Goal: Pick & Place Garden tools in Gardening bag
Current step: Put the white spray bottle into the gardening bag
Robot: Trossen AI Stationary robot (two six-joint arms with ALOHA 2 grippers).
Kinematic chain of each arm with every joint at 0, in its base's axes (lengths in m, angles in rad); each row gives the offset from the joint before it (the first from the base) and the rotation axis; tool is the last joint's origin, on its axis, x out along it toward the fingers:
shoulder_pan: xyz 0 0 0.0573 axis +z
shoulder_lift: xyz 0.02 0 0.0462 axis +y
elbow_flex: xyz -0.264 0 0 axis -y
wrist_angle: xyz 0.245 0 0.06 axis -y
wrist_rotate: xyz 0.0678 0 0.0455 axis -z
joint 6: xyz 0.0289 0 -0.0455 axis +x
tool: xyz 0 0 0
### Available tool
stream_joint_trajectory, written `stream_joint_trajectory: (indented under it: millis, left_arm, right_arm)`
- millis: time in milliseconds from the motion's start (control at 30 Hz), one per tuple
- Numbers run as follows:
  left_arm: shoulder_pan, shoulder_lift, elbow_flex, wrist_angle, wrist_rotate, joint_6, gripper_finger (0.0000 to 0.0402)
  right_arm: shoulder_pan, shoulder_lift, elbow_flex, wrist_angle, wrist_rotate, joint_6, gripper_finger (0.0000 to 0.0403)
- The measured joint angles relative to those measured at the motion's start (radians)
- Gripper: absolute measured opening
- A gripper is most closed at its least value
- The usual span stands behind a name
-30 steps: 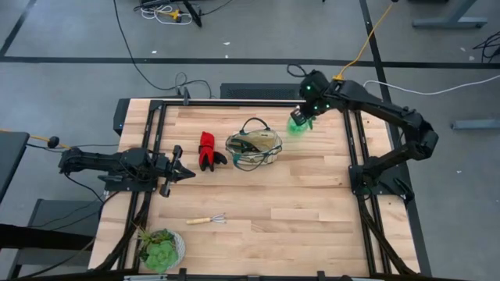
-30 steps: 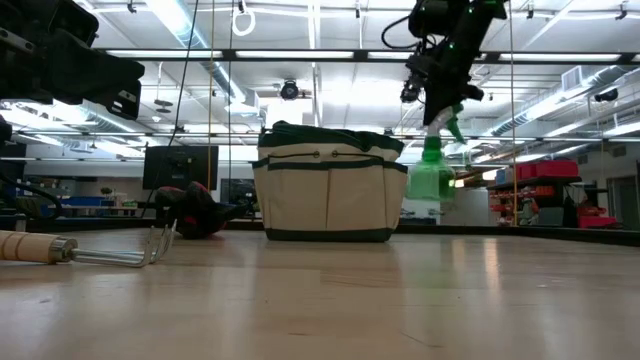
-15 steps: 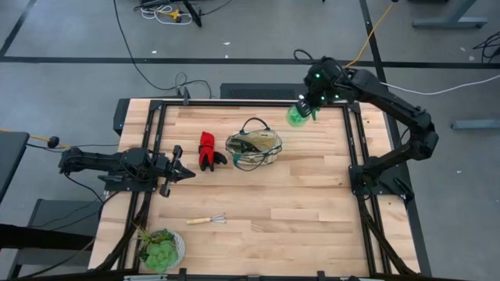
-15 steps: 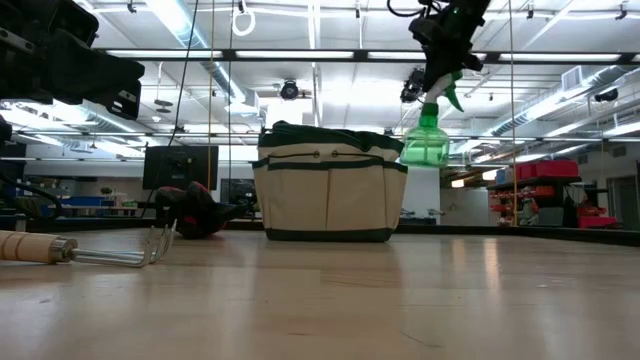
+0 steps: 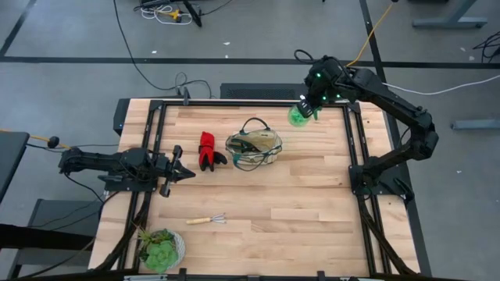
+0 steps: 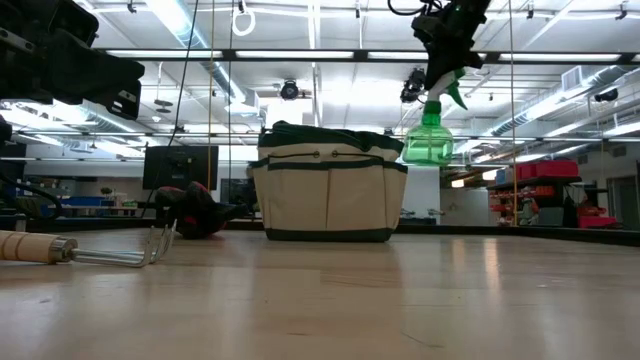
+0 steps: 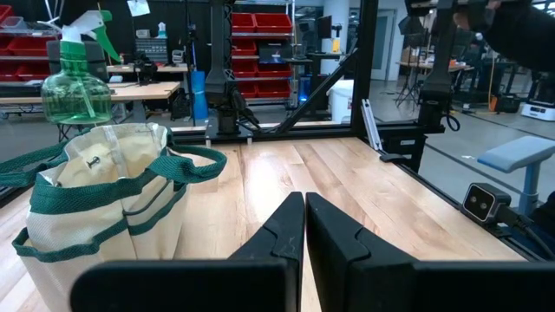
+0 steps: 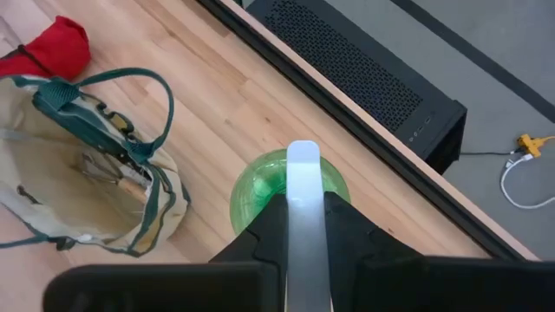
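Grey concrete floor with loose cables surrounds my wooden table point(image 5: 258, 195) in the high view; on it I see the gardening bag point(image 5: 254, 150) near the middle, the red-and-black gloves point(image 5: 208, 151) just beside it on the left arm's side, the mini rake point(image 5: 208, 220) lying nearer the front edge, and a succulent point(image 5: 160, 248) at the front corner on the left arm's side. My right gripper point(image 5: 307, 107) is up at the far edge, clamped on the nozzle of the green spray bottle point(image 5: 298, 115), well apart from the bag. My left gripper point(image 5: 181, 172) waits at the table's left edge. From the low view, the spray bottle point(image 6: 428, 140) hangs in the air from the right gripper point(image 6: 446, 80), clear of the tabletop and level with the bag's point(image 6: 327, 187) rim, just off to its side; the rake point(image 6: 90, 252) lies in the foreground. Through the left wrist view, my own fingers point(image 7: 282, 238) are pressed together with nothing between them, facing the bag point(image 7: 108, 208) with the bottle point(image 7: 78, 82) beyond it. Through the right wrist view, the fingers point(image 8: 345, 230) squeeze the white nozzle point(image 8: 303, 195) with the green body point(image 8: 256, 191) below, and the bag point(image 8: 82, 165) sits open off to one side with tools inside.
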Motion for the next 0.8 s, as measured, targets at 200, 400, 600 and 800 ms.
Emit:
stream_joint_trajectory:
  millis: [200,400,600,800]
  left_arm:
    - [0.000,0.000,0.000,0.000,0.000,0.000,0.0021]
    - [0.000,0.000,0.000,0.000,0.000,0.000,0.0021]
    - [0.000,0.000,0.000,0.000,0.000,0.000,0.0021]
    - [0.000,0.000,0.000,0.000,0.000,0.000,0.0021]
  right_arm:
    - [0.000,0.000,0.000,-0.002,-0.072,-0.078,0.0043]
    - [0.010,0.000,0.000,-0.001,-0.129,-0.164,0.0043]
    - [0.040,0.000,0.000,-0.002,-0.133,-0.202,0.0043]
    - [0.054,0.000,0.000,-0.003,-0.133,-0.198,0.0043]
